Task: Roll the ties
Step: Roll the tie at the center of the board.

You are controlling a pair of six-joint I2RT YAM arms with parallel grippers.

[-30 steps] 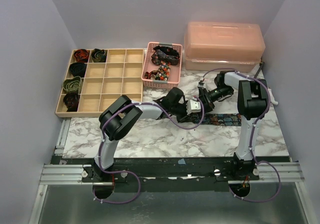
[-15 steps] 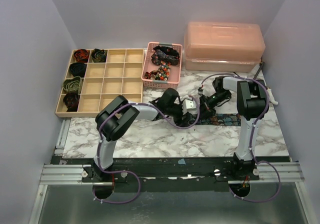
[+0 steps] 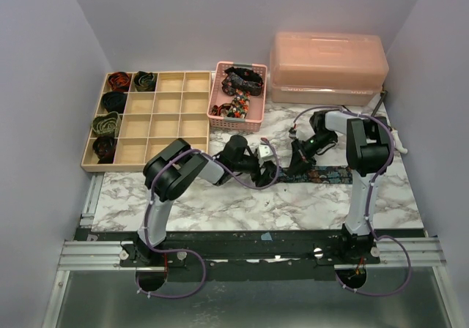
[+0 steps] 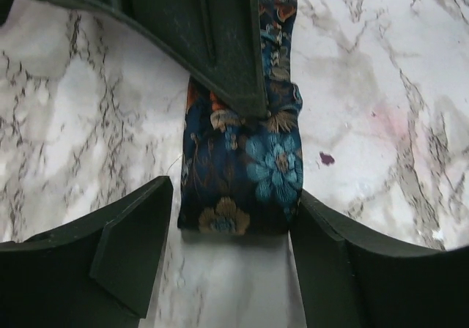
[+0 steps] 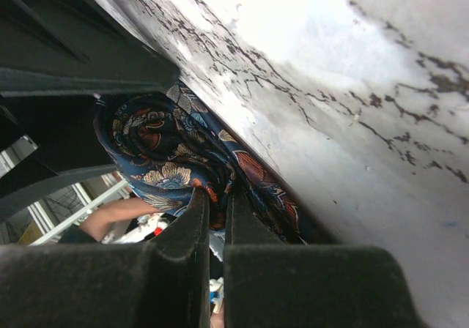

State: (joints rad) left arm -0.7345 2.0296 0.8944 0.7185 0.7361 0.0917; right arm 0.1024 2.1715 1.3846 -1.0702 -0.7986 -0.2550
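A navy tie (image 3: 331,175) with teal and orange flowers lies flat on the marble, its left end wound into a partial roll (image 4: 242,174). My left gripper (image 4: 235,190) is open, its fingers standing on either side of the roll's near end without pinching it. My right gripper (image 5: 218,200) comes down from the far side and is shut on the roll's fabric (image 5: 165,152). In the top view both grippers meet mid-table, the left (image 3: 271,170) just left of the right (image 3: 295,165). Several coiled ties (image 3: 108,123) fill the wooden tray's left compartments.
The divided wooden tray (image 3: 165,123) stands at the back left. A pink mesh basket (image 3: 220,112) holding loose ties is beside it. A pink lidded box (image 3: 327,68) sits at the back right. Purple cables loop around both arms.
My left gripper let go of the roll and opened. My right gripper swung down onto the roll and shut on it.
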